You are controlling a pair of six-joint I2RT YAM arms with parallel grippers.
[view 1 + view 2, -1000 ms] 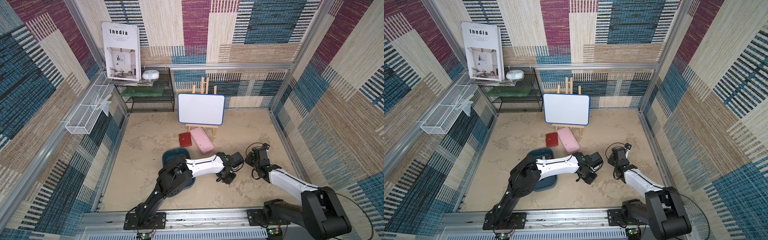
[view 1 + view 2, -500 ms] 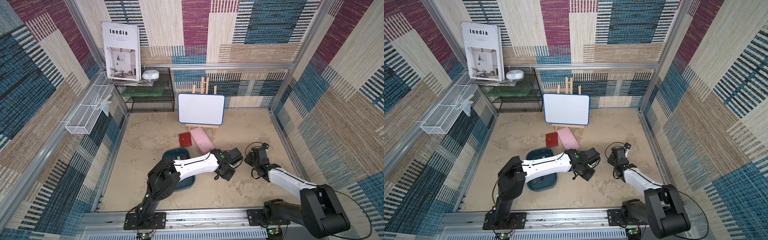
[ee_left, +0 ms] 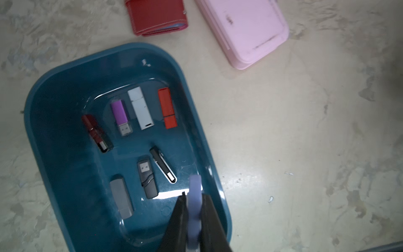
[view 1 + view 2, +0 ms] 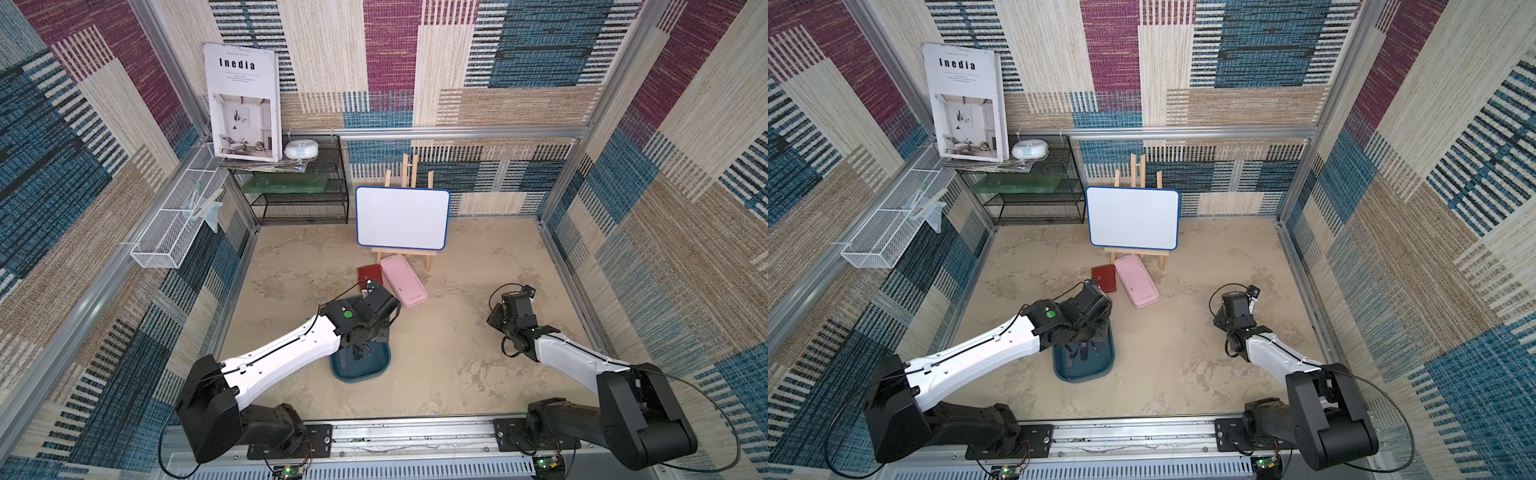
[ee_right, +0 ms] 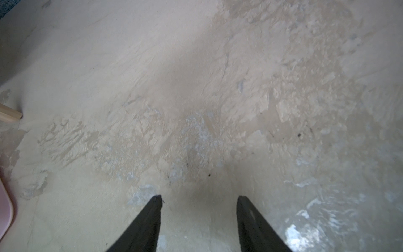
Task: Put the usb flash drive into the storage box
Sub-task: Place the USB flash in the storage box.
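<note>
Flash drive (image 3: 193, 218), pale purple, hangs pinched in the left hand (image 3: 194, 194) above the storage box (image 3: 54, 131), seven other drives (image 3: 140, 111) lying inside ahead of it; only lowering and release seem left.

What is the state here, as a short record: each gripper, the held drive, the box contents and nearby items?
left gripper: shut on lilac drive, over box
right gripper: open, empty, over bare table
box contents: seven drives lying flat, one white
beside box: wallet, pink case, both outside it
task step: lilac drive not yet released
</note>
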